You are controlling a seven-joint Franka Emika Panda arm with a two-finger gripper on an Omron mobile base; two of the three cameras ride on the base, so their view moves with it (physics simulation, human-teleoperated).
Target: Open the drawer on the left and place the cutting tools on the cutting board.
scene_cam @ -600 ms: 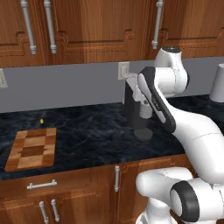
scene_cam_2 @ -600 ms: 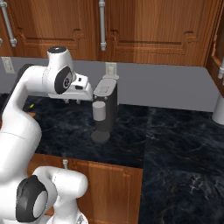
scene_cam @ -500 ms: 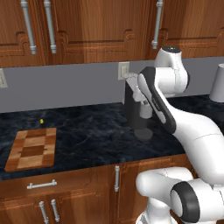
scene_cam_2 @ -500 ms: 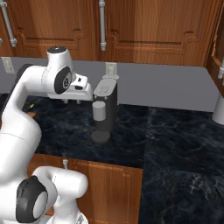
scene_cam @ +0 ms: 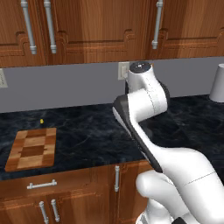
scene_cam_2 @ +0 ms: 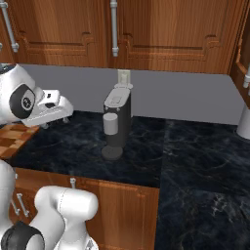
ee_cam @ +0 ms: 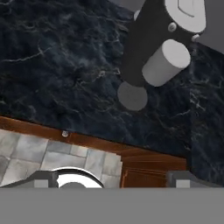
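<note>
Now tool (ee_cam: 111, 179) spread wide and empty above dark countertop (ee_cam: 65, 65), coffee machine (ee_cam: 162, 43) ahead

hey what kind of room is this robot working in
A kitchen, most likely: a dark marble-look counter under wooden wall cabinets, a checkered cutting board on it, and a coffee machine by the wall.

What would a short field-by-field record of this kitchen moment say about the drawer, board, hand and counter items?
drawer: shut, below the counter at left
cutting board: flat on the dark counter, nothing on it
hand: open, holding nothing, above the counter's front edge
coffee machine: upright on the counter by the wall
cutting tools: not seen
</note>
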